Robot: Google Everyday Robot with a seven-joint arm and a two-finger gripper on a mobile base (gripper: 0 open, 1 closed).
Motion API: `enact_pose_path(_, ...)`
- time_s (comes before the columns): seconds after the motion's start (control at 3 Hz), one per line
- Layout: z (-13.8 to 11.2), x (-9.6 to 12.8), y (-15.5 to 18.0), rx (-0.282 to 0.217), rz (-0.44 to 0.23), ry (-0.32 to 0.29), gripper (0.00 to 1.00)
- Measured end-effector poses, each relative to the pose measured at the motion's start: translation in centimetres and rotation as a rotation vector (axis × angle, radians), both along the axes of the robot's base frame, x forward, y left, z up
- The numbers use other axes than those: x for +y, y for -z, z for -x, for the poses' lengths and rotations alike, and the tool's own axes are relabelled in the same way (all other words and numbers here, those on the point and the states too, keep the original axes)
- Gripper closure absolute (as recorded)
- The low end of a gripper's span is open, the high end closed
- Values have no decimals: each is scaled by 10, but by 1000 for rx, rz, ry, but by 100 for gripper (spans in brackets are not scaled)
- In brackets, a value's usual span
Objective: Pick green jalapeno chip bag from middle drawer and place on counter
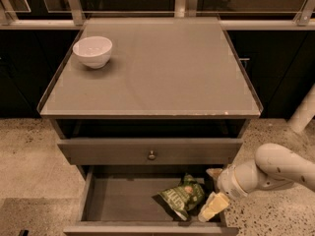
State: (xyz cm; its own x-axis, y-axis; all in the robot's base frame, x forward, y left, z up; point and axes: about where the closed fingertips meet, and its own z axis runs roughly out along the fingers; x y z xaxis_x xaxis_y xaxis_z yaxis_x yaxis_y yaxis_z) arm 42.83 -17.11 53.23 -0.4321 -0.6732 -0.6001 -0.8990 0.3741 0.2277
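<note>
The green jalapeno chip bag (pixel 182 196) lies crumpled on the floor of the open middle drawer (pixel 123 200), toward its right side. My gripper (pixel 210 191) reaches into the drawer from the right, just right of the bag, with one pale finger (pixel 213 207) low near the drawer's front and the other near the back. The fingers stand apart and hold nothing. The counter (pixel 162 68) is the grey glossy top above.
A white bowl (pixel 92 51) stands on the counter's back left. A closed drawer front with a round knob (pixel 151 155) sits above the open drawer. Speckled stone floor lies on both sides. A white post (pixel 302 112) stands at the right.
</note>
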Motion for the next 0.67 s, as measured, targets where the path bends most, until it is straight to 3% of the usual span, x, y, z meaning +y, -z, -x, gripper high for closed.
enact_pose_path(0.33,-2,0,14,-18,-59,80,0)
enact_pose_path(0.67,-11,8,37,-73,-110,163,0)
